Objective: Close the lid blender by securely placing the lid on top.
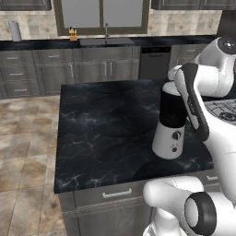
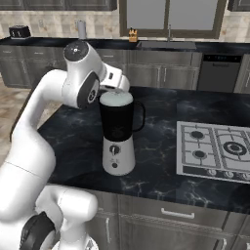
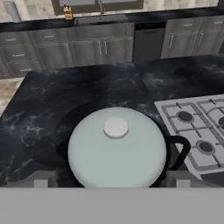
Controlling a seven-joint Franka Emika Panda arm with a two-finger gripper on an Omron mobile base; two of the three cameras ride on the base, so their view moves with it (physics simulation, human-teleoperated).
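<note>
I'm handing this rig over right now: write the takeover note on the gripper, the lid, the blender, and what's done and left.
Gripper: above the blender, behind the jar; its jaws cannot be made out, so grip state unknown.
Lid: sits on top of the jar, covering the opening, centre knob up.
Blender: upright on the dark island counter, left of the cooktop.
Done: lid appears placed on the jar.
Left: confirm it is seated evenly and released, then lift the arm clear without bumping the jar.
</note>
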